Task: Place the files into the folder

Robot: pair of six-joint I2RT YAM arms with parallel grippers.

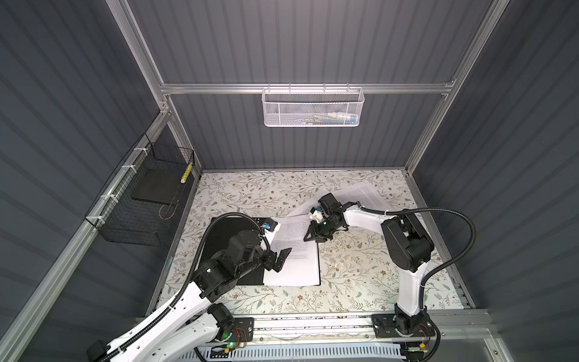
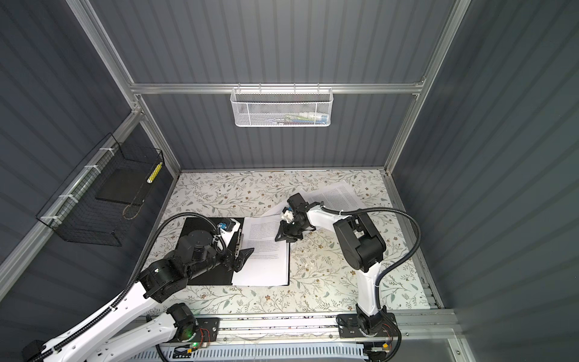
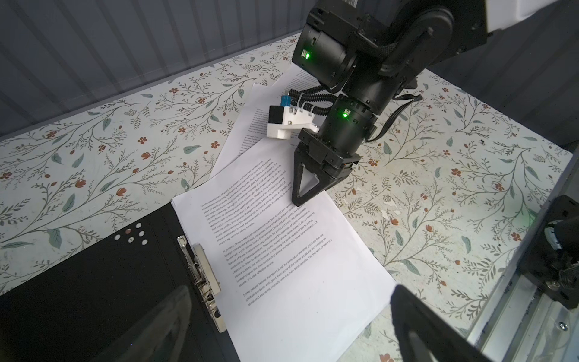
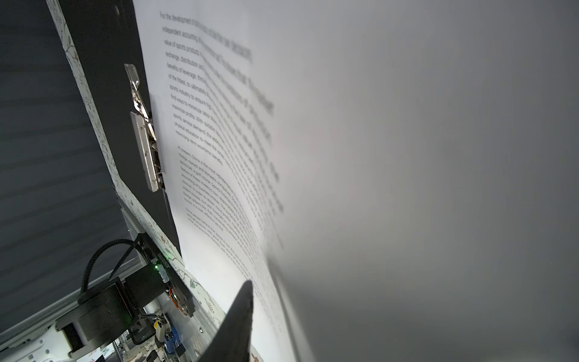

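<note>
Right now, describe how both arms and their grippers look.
The left arm and right arm have white shells with black joints. A black corrugated cable hose loops along each. The left gripper and right gripper are black with pointed triangular fingers. A white camera bracket and green lights mark the wrist.

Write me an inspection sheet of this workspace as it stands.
Surface: floral tabletop, level.
Job's things: folder lies open, black inside up, metal clip at spine; one printed sheet lies on its right half; more sheets lie loose behind, overlapping.
Clutter: small pale flecks right of the sheet.
Claws: left claw wide open above the sheet's left edge; right claw low near the sheet's far right corner, jaw gap unclear.
Cables: black conduit loops along each arm; the left one arcs above the folder.
Surroundings: grey ribbed walls; white mesh basket on back rail; black wire basket on left wall holding a dark slab.
</note>
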